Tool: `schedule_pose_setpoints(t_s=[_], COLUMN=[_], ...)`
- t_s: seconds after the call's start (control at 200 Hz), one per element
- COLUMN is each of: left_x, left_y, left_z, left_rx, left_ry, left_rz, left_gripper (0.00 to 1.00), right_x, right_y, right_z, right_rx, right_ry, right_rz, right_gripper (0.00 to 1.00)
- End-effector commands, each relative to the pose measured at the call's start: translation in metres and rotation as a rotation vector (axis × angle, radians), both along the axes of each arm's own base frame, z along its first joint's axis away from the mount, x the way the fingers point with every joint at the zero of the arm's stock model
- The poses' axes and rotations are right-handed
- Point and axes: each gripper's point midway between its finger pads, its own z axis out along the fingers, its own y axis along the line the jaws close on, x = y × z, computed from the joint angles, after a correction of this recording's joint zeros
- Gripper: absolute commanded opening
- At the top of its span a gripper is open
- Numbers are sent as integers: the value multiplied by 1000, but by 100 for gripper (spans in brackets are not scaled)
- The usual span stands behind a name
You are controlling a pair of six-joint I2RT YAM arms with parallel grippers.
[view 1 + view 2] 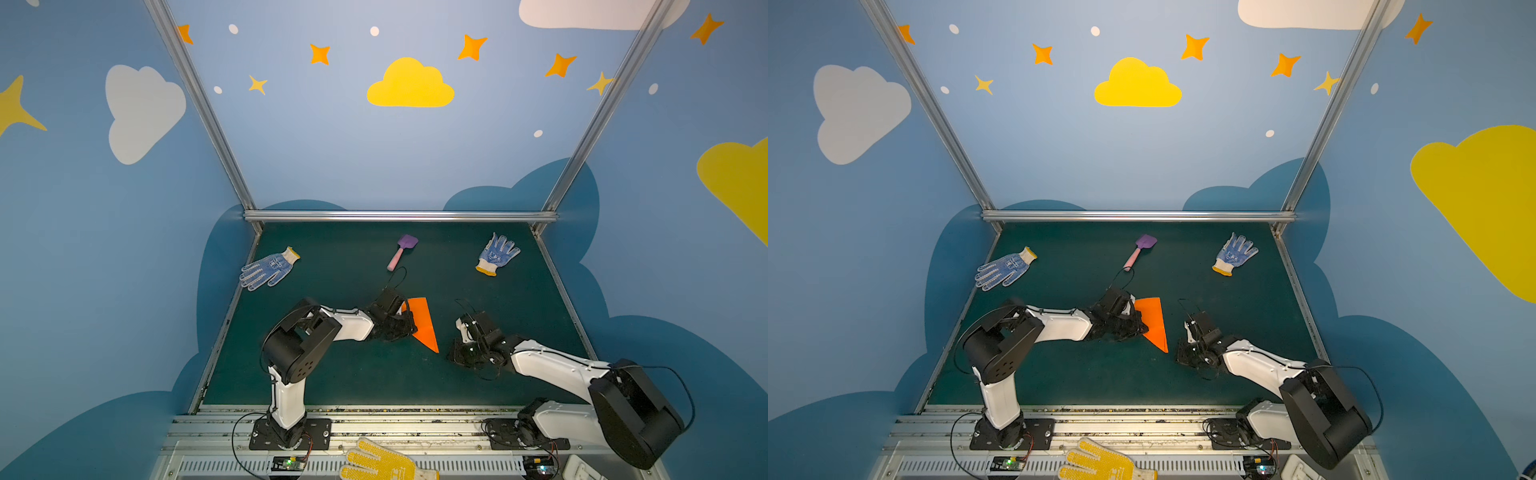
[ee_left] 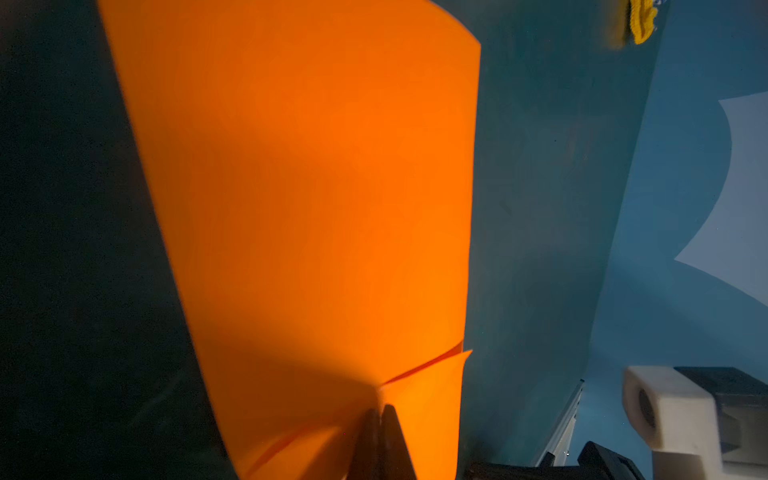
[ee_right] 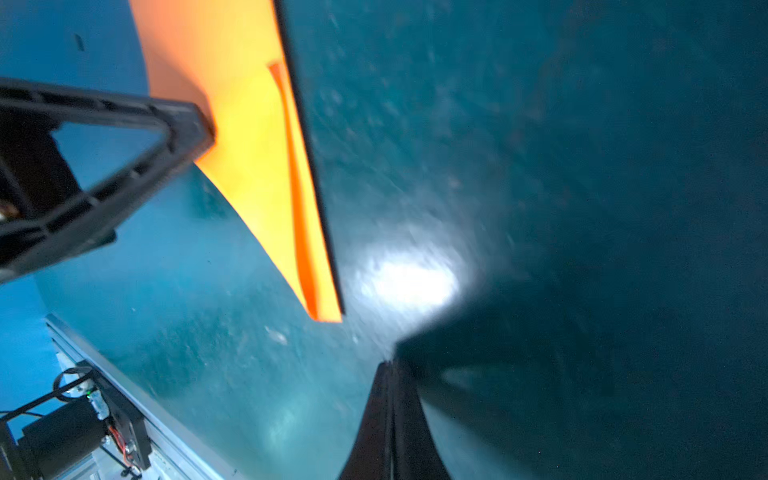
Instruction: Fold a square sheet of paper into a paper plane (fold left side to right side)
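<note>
1. Left jaws are pinching shut on the creased orange paper [image 1: 423,322], which is lying in the middle of the table [image 1: 353,374].
2. Right jaws are hovering closed and empty nearby.
3. A fold is seemingly being made; the next move is calling for laying the flap rightward and pressing it.

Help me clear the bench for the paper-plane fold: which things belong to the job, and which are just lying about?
In the job: orange paper, partly folded; left gripper, shut on its edge; right gripper, shut and empty, beside it.
Lying about: blue-dotted glove at left; blue-dotted glove at right; purple-headed spatula; yellow dotted glove on the front rail.
</note>
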Motion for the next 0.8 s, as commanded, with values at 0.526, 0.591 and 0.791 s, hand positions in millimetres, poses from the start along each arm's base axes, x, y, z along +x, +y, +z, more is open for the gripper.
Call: schedule_pose_setpoints(t_s=[0.526,0.591,0.791], left_x=[-22,-18,-7], left_y=[32,30,35], left_z=[-25,-14,15], left_rx=[142,125,88], left_ry=[92,75,28], left_rz=[-4,-13,0], left_gripper=[11,20,52], right_x=[61,67,77], right_y=[59,58,58], right_z=[29,27,20], right_rx=[31,28,20], right_ry=[-78,-76,-66], right_rz=[70,74,86], right_gripper=[0,0,0])
